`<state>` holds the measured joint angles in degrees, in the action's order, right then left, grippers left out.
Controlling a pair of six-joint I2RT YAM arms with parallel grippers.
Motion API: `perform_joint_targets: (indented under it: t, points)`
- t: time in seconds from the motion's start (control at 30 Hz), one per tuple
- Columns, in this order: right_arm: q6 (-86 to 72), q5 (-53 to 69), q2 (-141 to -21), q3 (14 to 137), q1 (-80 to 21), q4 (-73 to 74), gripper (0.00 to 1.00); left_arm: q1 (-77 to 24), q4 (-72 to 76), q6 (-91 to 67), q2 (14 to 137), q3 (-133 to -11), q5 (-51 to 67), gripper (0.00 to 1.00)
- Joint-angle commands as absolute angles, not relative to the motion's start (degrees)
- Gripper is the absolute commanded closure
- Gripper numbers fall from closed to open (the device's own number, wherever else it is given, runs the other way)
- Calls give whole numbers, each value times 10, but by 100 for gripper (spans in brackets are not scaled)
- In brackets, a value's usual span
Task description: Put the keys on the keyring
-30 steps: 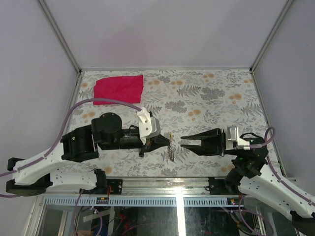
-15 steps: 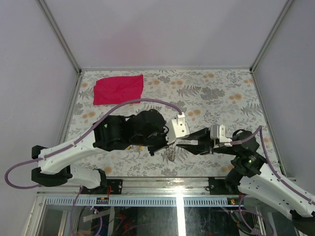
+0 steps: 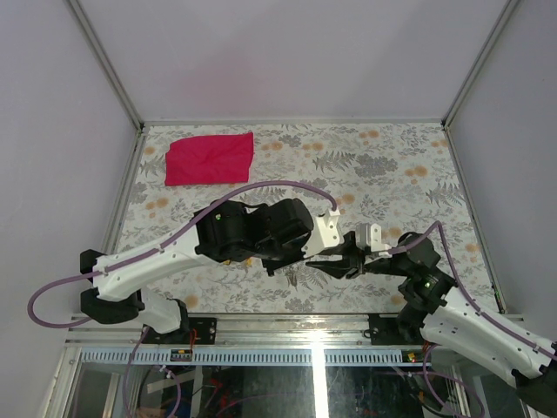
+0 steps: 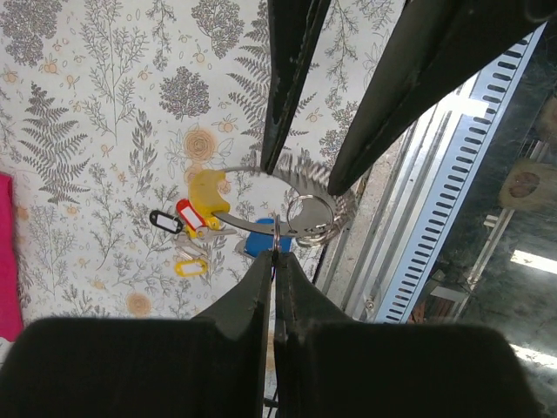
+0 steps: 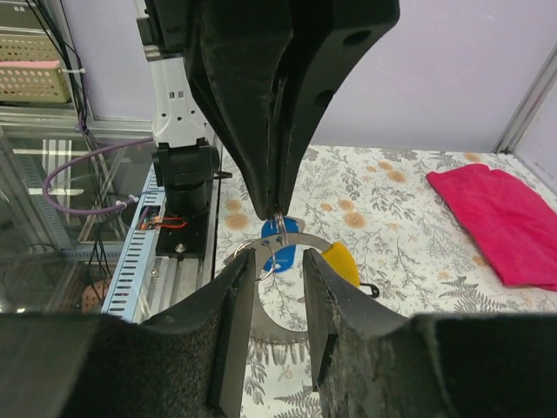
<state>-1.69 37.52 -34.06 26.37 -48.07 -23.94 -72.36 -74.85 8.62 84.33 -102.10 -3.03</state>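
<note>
Our left gripper (image 4: 273, 261) clamps the thin metal keyring (image 4: 306, 232). We should close our right gripper (image 5: 278, 261), now parted, gently around it without twisting.

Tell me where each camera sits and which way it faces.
Top external: above and behind the arms, looking down on the table; left arm and right arm meet near the front edge.
Left wrist: on the left arm, looking down past its shut left gripper at the keyring and keys; the right gripper enters from the top.
Right wrist: on the right arm, looking across the table toward the left arm; right gripper open below, left gripper above.
Shared: both wrist views show keyring and keys; all three, the red cloth.
</note>
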Motion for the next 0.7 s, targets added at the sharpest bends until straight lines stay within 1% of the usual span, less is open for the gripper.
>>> perform_joint_targets:
  t: [0.0, 0.3, 0.67]
  points:
    - [-53, 391, -348, 246, -484, -342, 66, -730, -764, 87, 840, -1043, -37, 100]
    - [-76, 416, -395, 245, -484, -420, 66, -731, -759, 96, 842, -1043, -21, 100]
    - [-87, 427, -435, 245, -484, -464, 67, -732, -756, 100, 838, -1046, -10, 100]
